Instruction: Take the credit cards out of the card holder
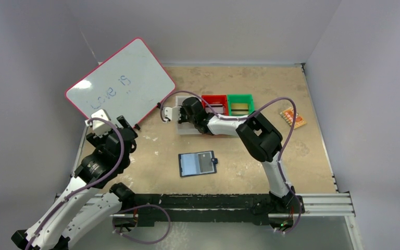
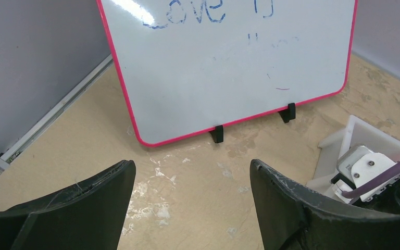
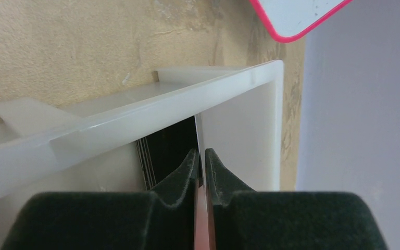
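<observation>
card holder (image 1: 198, 163): navy rim, pale blue-grey inside, we'd say
whiteboard (image 1: 120, 83): white, pink border, blue writing
patterned piece (image 1: 292, 117): orange
table (image 1: 239, 166): tan, mottled

The left pincer (image 2: 191, 166) hangs above the beige counter (image 2: 83, 156), its two dark fingers (image 2: 83, 208) spread wide with nothing between them. Ahead stands a pink-rimmed whiteboard (image 2: 229, 67) with blue handwriting, propped on two black feet (image 2: 218, 133). At the right edge sits a white bin (image 2: 364, 135), and in front of it a white screwed block (image 2: 367, 167) with a purple cable (image 2: 388, 174). A grey wall (image 2: 26, 62) rises at left.
</observation>
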Robot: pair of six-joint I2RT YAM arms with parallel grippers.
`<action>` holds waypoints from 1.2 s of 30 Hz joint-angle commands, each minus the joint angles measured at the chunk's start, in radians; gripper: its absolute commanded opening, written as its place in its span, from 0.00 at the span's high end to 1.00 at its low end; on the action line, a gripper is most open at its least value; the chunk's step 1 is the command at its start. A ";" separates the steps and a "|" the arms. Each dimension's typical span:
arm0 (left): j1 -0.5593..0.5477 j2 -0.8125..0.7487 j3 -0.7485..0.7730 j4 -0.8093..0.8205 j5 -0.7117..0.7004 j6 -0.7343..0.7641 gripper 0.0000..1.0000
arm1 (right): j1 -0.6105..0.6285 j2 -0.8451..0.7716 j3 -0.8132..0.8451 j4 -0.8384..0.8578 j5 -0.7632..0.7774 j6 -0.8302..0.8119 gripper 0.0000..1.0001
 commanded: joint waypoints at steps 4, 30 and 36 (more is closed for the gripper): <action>0.004 0.001 0.040 0.009 -0.020 0.000 0.20 | -0.009 -0.020 0.037 0.014 0.008 0.000 0.89; 0.004 0.018 0.039 0.010 -0.015 0.006 0.20 | -0.011 -0.237 -0.057 -0.021 -0.122 0.172 0.76; 0.004 0.031 0.038 0.012 -0.008 0.011 0.20 | -0.012 -0.383 -0.178 0.188 -0.062 0.381 0.70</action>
